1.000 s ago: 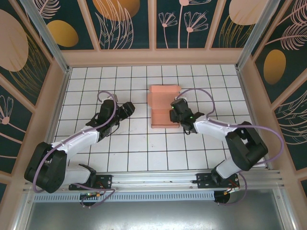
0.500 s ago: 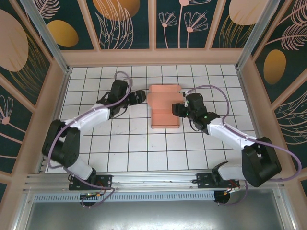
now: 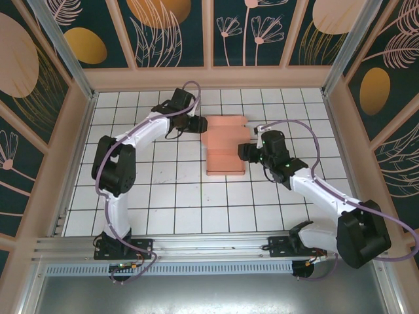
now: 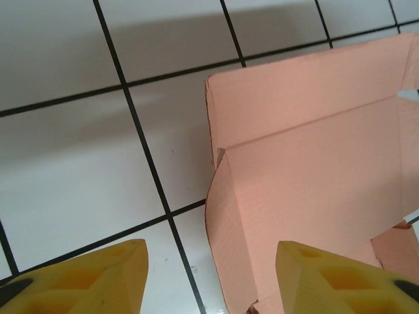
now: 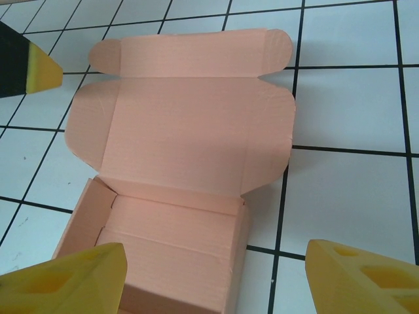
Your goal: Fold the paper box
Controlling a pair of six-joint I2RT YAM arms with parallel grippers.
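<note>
**A:** Where's the salmon-pink thin card box [image 3: 224, 147] at?

**B:** Mid-table on the white tiled table [image 3: 163, 203], long axis running away from the bases. The tray [image 5: 163, 248] is near and the lid [image 5: 183, 124] lies flat beyond it. The left gripper [image 3: 200, 124] is spread wide and empty, right by the lid's left edge, so it's closest. The right gripper [image 3: 243, 152] is gaping and empty too, beside the tray's right wall.

A white desk [image 3: 163, 196] gridded with black lines sits enclosed by dark teal wall panels [image 3: 173, 33] bearing peach botanical prints.
</note>
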